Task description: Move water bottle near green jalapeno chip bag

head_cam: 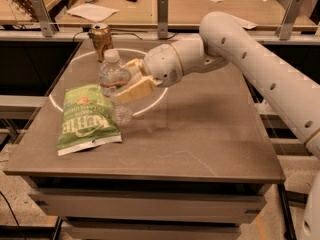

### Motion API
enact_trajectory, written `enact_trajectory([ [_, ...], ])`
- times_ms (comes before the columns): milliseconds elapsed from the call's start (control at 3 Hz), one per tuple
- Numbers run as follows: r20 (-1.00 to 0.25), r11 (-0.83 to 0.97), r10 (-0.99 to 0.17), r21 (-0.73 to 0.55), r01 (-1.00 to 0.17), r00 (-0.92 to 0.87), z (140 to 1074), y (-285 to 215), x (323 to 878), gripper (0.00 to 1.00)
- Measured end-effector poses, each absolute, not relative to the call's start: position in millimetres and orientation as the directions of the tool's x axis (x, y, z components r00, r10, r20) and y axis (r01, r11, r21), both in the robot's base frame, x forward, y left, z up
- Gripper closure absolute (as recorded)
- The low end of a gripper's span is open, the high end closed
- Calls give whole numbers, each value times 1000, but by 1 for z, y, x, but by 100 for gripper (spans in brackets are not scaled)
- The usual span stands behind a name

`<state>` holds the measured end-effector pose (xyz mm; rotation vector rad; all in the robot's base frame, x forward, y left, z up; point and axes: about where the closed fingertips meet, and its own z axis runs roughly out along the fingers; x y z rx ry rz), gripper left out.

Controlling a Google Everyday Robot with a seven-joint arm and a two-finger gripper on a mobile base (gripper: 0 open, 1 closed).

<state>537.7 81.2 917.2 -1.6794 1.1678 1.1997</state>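
Observation:
The water bottle (114, 84), clear and ribbed with a white cap and a red-and-white label band, stands upright on the grey table (200, 134), its base right beside the top right corner of the chip bag. My gripper (129, 81) reaches in from the right and is opening around the bottle at label height, one cream finger (136, 90) across its front. The green jalapeno chip bag (87, 118) lies flat at the table's left front, with white "Kettle" lettering.
A golden-brown drink can (102, 40) stands at the table's back left, behind the bottle. A white ring is marked on the tabletop. A wooden desk (165, 6) with papers and metal posts runs behind the table.

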Motion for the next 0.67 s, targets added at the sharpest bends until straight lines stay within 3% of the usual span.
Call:
enact_trajectory([
  [667, -948, -342, -291, -20, -940, 126, 910, 83, 539, 37],
])
